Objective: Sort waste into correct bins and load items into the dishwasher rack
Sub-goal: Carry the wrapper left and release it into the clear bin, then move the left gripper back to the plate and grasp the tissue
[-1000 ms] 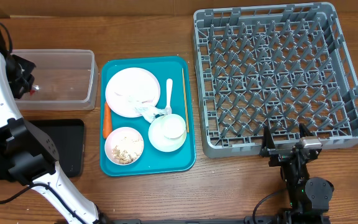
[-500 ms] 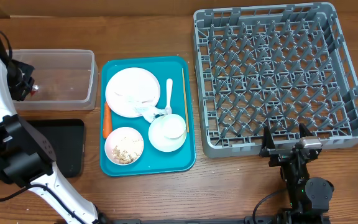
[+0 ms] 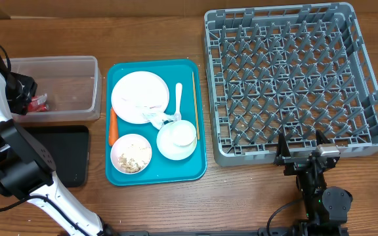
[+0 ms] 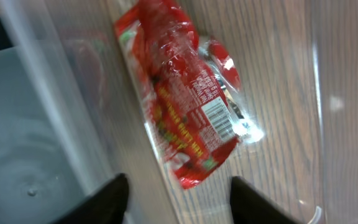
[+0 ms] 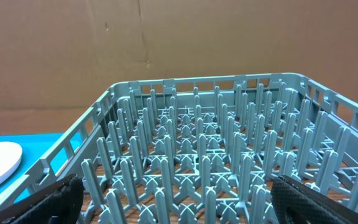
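Setting: a brown wooden counter [image 3: 241, 196] with a cardboard wall [image 5: 166, 50] behind it.
Clear tub [image 3: 77, 60]: at the counter's left, just left of the teal tray [image 3: 156, 178].
Red snack wrapper [image 4: 191, 106]: lies crumpled on the floor of the clear tub, at its left end, with its barcode facing up.
Left end effector [image 3: 26, 98]: over the left end of the tub, released. In the wrist view its two fingers [image 4: 110, 199] stand apart, one on each side of the wrapper's lower end, and they pinch nothing.
Black tray [image 3: 67, 154]: on the counter, just in front of the tub.
Teal tray contents: a white plate [image 3: 136, 92], a carrot [image 3: 113, 126] along the left rim, a small bowl of beige scraps [image 3: 131, 154], a white bowl [image 3: 176, 139] with a cup in it, crumpled tissue [image 3: 157, 118] and chopsticks [image 3: 195, 105] along the right side.
Dishwasher rack [image 3: 294, 78]: a grey pegged crate to the right of the teal tray, with nothing loaded in it.
Right end effector [image 3: 301, 152]: spread wide and grasping nothing, just outside the rack's near wall and facing the pegs.
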